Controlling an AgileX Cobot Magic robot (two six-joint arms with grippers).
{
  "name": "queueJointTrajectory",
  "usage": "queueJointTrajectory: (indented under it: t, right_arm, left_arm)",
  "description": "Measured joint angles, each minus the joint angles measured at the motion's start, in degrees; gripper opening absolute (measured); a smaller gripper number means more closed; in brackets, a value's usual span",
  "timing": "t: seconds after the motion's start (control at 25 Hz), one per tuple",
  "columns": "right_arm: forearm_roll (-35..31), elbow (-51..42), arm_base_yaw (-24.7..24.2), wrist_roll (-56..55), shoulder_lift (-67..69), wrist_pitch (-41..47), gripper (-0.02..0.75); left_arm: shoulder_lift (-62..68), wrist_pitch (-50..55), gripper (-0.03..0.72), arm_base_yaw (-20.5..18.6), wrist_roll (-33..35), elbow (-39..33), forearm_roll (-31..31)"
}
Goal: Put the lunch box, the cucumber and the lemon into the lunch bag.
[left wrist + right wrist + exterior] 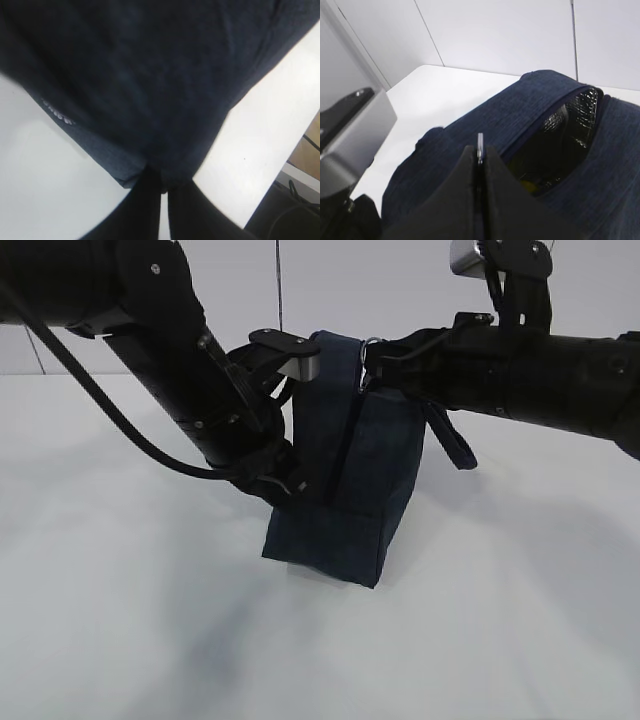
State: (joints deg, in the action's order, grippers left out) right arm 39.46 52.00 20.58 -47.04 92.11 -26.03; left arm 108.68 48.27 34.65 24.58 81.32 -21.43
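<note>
The navy lunch bag (375, 480) is held up above the white table (120, 620), its zipper side facing up and left. My left gripper (288, 483) is shut on a fold of the bag's fabric (150, 100) low on its left side. My right gripper (368, 368) is shut on the silver ring pull (480, 141) at the bag's top. In the right wrist view the bag's mouth (560, 140) gapes, showing foil lining. A bit of yellow, the lemon (528, 186), shows deep inside. The lunch box and the cucumber are hidden.
One padded handle (452, 445) hangs off the bag's right side. The left arm's grey camera housing (350, 130) sits close beside the bag. In the left wrist view the table's edge (280, 165) runs near, with floor and cables beyond it.
</note>
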Motion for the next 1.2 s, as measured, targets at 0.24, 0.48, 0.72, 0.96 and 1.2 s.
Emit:
queueJointTrajectory:
  t: [0.24,0.48,0.72,0.96,1.2]
  right_arm:
    - [-1.4,0.0,0.1,2.0,0.0,0.3,0.000]
    - [-8.0,0.0,0.1,7.3,0.0,0.5,0.000]
    - [-13.8,0.8,0.1,10.3,1.4,0.7,0.000]
    - [-14.7,4.2,0.1,10.4,4.0,1.3,0.000]
    - [-14.8,9.7,0.1,10.5,6.7,5.0,0.000]
  left_arm:
    - [0.0,-0.3,-0.010,0.0,0.0,-0.8,-1.1]
    - [0.0,-0.4,-0.010,0.0,0.0,-0.9,-1.3]
    - [0.0,-0.4,-0.010,0.0,0.0,-0.9,-1.4]
    - [0.0,-0.4,-0.010,0.0,0.0,-0.9,-1.4]
    - [0.0,-0.4,-0.010,0.0,0.0,-0.9,-1.4]
